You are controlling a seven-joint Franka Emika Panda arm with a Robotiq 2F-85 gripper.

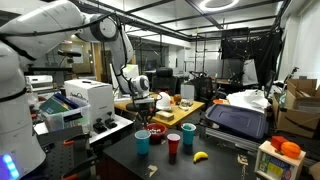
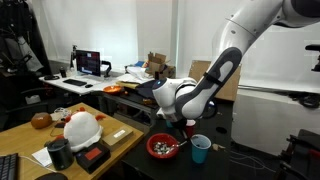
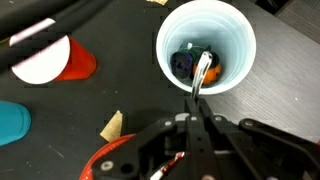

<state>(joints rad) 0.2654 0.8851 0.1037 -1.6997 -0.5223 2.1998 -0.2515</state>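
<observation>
The end effector point(image 3: 199, 85) hung with fingers closed on a silver utensil over the pale blue cup point(image 3: 238, 40) holding small dark objects point(image 3: 182, 63); a red cup point(image 3: 80, 62) stood nearby on the desk point(image 3: 130, 95).

Exterior views — mid-range, facing the shared dark table point(image 1: 115, 152) from different sides; wrist view — close, looking straight down into the pale cup point(image 3: 230, 40).

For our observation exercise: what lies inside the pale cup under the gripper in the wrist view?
Inside the pale cup: a dark blue piece and something orange. The held silver utensil covers part of the bottom, so the rest is hidden.
</observation>
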